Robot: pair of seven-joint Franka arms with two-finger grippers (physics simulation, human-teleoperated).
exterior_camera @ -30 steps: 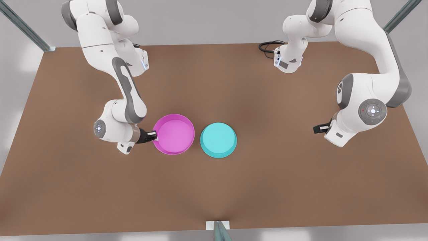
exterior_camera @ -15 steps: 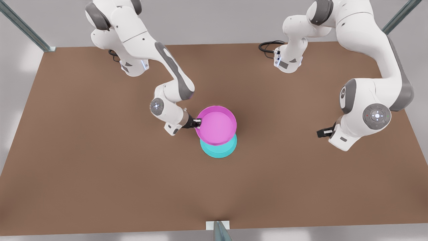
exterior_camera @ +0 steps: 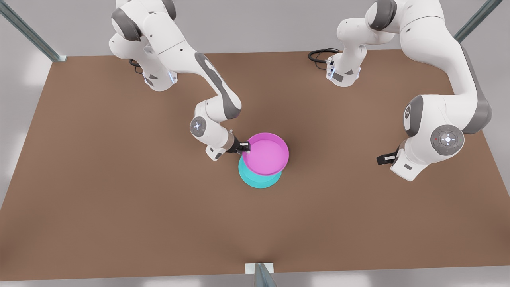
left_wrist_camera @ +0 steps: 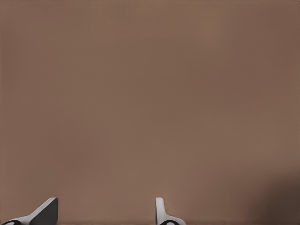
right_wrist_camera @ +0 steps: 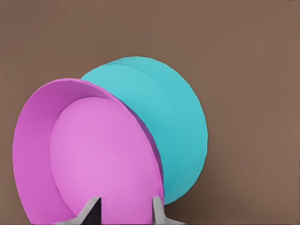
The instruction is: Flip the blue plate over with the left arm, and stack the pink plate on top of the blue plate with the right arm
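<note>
Magenta rim is what the right gripper pinches: its two fingers are pressed onto the edge of the pink plate, one on the inside of the rim and one outside, on the side towards the front view's left. The plate is carried open side up, above the table and partly over the blue plate. In the front view it covers most of the blue plate, leaving a cyan crescent showing at the near edge and towards the front view's left. In the right wrist view the pink plate stands in front of the blue plate, which lies upside down with its flat base facing up; whether the two touch cannot be told.

The right arm reaches in from the far corner at the front view's left. The left gripper hangs well apart at the front view's right, above bare brown table, with the left arm waiting there. Its fingertips are spread with a clear gap and hold nothing. A black cable lies coiled by that arm's base.
</note>
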